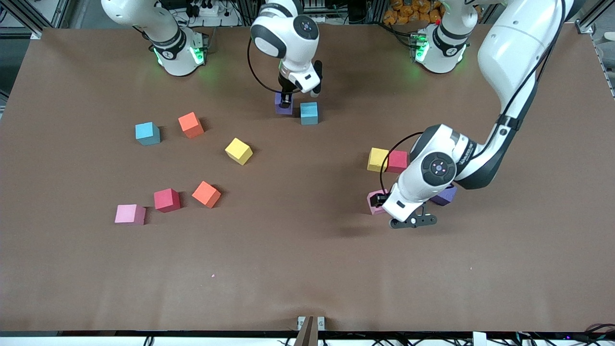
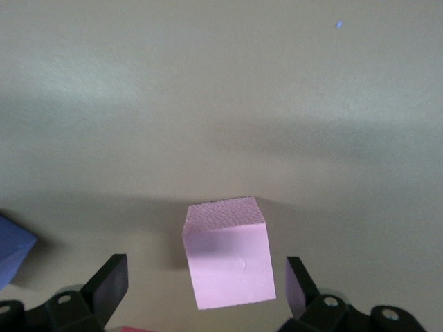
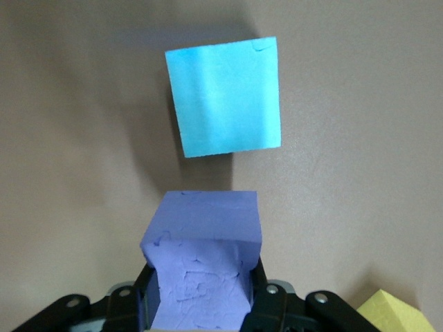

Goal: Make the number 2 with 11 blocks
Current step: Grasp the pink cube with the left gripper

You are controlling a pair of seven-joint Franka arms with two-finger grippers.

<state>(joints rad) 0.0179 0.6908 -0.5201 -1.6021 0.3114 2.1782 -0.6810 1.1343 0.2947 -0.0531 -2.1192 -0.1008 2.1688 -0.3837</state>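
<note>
My right gripper [image 1: 287,100] [image 3: 202,294] is shut on a purple block [image 1: 283,105] [image 3: 204,270], above the table beside a teal-blue cube [image 1: 309,113] [image 3: 225,97]. My left gripper [image 1: 379,201] [image 2: 205,283] is open, over the table, with a pink block [image 1: 372,204] [image 2: 228,252] below its fingers [image 2: 111,283], untouched. Beside it lies a second purple block [image 1: 444,196] [image 2: 10,249], partly hidden by the left arm. A yellow block [image 1: 378,159] abuts a red block [image 1: 398,161], farther from the front camera than the pink one.
Loose cubes lie toward the right arm's end: light blue [image 1: 147,133], orange [image 1: 191,124], yellow [image 1: 239,151] [image 3: 391,315], red [image 1: 166,200], orange [image 1: 206,194], pink [image 1: 129,214]. Bare brown table [image 1: 307,269] runs along the front edge.
</note>
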